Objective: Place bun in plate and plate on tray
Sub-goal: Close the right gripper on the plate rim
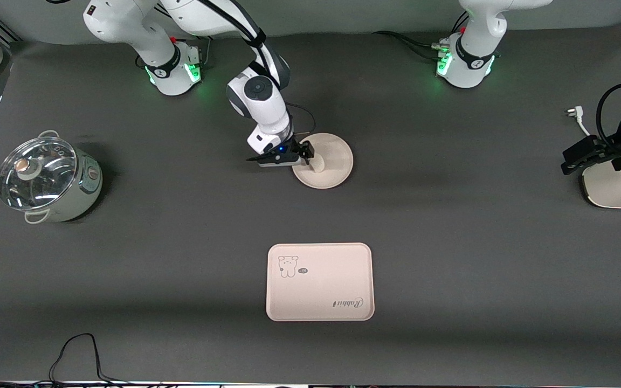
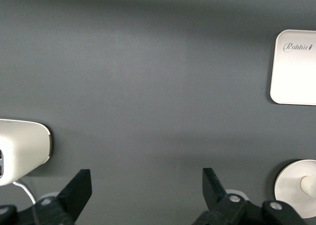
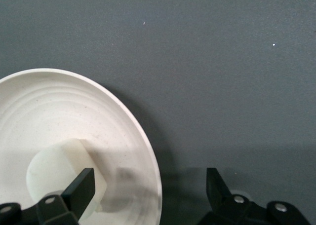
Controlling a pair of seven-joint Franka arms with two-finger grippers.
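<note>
The round cream plate (image 1: 335, 161) lies on the dark mat, farther from the front camera than the tray (image 1: 319, 281). The small off-white bun (image 1: 318, 165) lies in the plate near its middle. My right gripper (image 1: 307, 155) is open and low at the plate's rim. In the right wrist view one finger (image 3: 81, 188) is over the bun (image 3: 52, 168) and plate (image 3: 74, 106), the other over bare mat, so the gripper (image 3: 148, 185) straddles the rim. My left gripper (image 1: 585, 156) waits open and empty at the left arm's end, also in the left wrist view (image 2: 147, 185).
A steel pot with a glass lid (image 1: 46, 180) stands off to my right. A white appliance base (image 1: 618, 188) and a loose plug (image 1: 574, 113) lie by the left gripper. The left wrist view shows the tray (image 2: 296, 67) and the plate (image 2: 291, 183).
</note>
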